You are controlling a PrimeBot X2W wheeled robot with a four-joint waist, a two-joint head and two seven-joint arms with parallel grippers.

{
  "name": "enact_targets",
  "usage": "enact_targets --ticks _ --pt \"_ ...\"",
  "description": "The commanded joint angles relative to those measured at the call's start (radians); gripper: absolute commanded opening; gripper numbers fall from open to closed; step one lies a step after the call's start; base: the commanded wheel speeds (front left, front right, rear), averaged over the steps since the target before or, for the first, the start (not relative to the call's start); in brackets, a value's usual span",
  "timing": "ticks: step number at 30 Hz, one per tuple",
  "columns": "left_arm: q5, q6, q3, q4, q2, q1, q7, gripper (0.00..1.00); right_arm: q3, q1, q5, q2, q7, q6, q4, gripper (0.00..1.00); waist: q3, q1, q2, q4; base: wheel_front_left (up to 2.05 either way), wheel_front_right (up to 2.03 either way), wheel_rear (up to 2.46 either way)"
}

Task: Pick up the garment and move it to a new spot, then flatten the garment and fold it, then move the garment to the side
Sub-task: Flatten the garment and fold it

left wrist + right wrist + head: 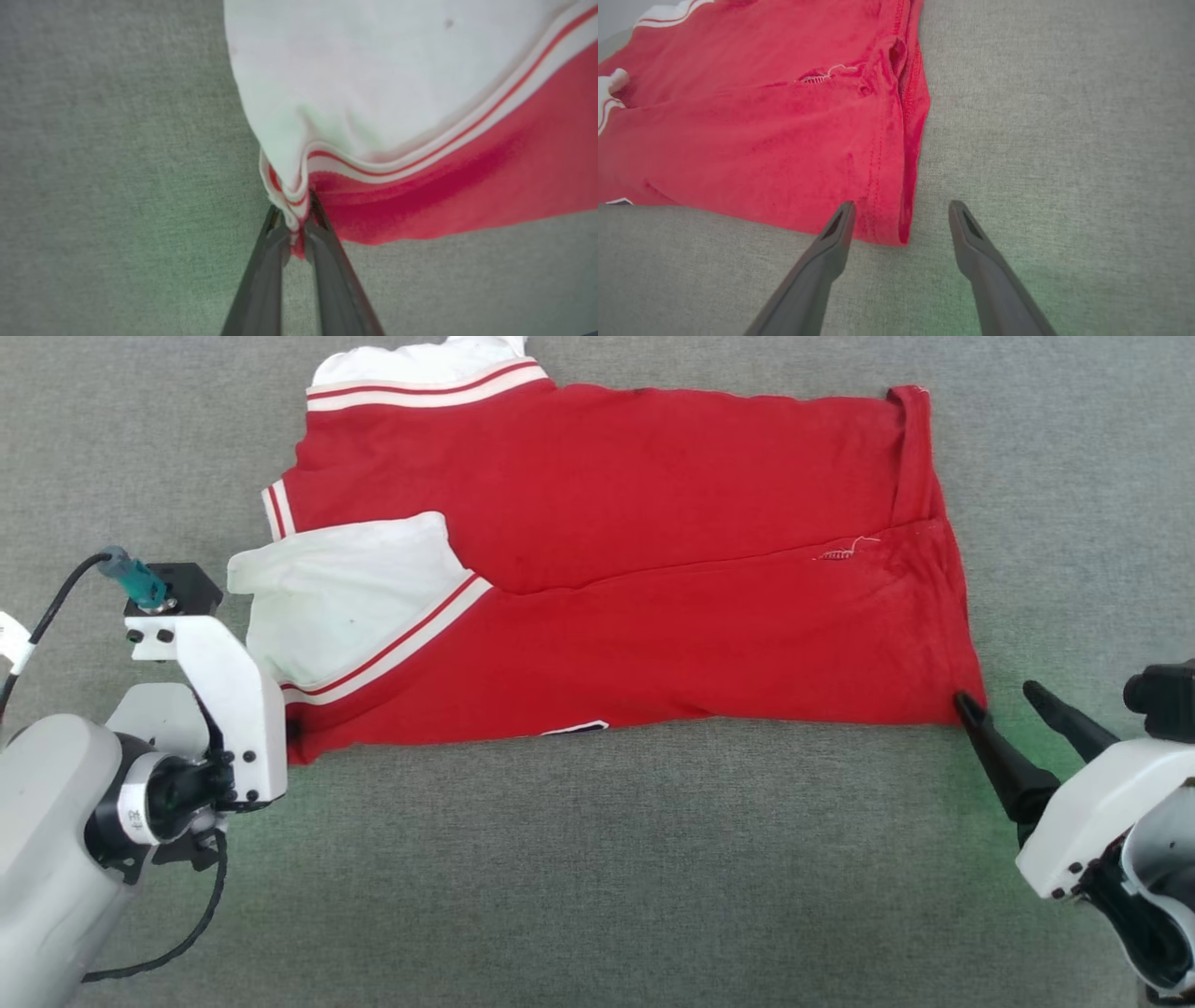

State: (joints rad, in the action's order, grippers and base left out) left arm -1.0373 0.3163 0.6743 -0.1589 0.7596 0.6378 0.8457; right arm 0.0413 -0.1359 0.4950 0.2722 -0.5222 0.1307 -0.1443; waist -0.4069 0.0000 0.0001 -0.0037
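Note:
The garment [653, 579], a red shirt with white sleeves and striped trim, lies folded lengthwise across the grey cloth surface. A white sleeve [345, 597] rests on its left part. My left gripper [294, 219] is shut on the garment's near left corner, pinching striped trim and red fabric [420, 205] between its dark fingers. In the head view the fingers are hidden behind the white wrist bracket [233, 700]. My right gripper [994, 695] stands open at the garment's near right corner; its left finger [838, 224] lies over the hem [906, 196], the other finger over bare surface.
Grey woven cloth [607, 877] covers the whole work surface, with free room in front of the garment and to its right. A black cable [56, 597] runs to the left wrist camera.

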Motion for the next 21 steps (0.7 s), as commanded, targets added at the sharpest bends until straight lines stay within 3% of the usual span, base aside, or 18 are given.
enact_targets --ticks 1,8,18,19,20,21 --pt "-0.001 -0.009 0.033 -0.022 -0.023 -0.028 0.015 0.00 0.010 -0.020 -0.001 -0.004 -0.020 0.000 0.009 1.00 -0.001 0.0000 -0.0001 0.006 0.00 0.00 0.00" --pt "-0.002 -0.028 0.044 -0.023 -0.056 -0.007 0.011 0.00 0.009 -0.094 -0.027 0.007 -0.158 0.000 0.059 1.00 -0.013 0.0000 -0.0001 0.042 0.00 0.00 0.00" --pt "0.011 -0.046 0.063 -0.034 -0.096 0.013 0.004 0.00 -0.052 -0.161 -0.058 0.018 -0.432 0.000 0.232 0.99 -0.025 0.0000 -0.0001 0.086 0.00 0.00 0.00" --pt "0.010 -0.049 0.063 -0.036 -0.098 0.015 0.003 0.00 -0.062 -0.164 -0.056 0.022 -0.464 0.000 0.243 0.39 -0.025 0.0000 -0.0001 0.089 0.00 0.00 0.00" --pt "0.010 -0.050 0.064 -0.039 -0.100 0.016 0.001 0.00 -0.075 -0.165 -0.049 0.027 -0.488 0.000 0.246 0.00 -0.025 0.0000 -0.0001 0.091 0.00 0.00 0.00" --pt "0.009 -0.052 0.062 -0.042 -0.101 0.016 -0.003 0.00 -0.082 -0.169 -0.049 0.035 -0.506 0.000 0.243 0.00 -0.025 0.0000 -0.0001 0.094 0.00 0.00 0.00"
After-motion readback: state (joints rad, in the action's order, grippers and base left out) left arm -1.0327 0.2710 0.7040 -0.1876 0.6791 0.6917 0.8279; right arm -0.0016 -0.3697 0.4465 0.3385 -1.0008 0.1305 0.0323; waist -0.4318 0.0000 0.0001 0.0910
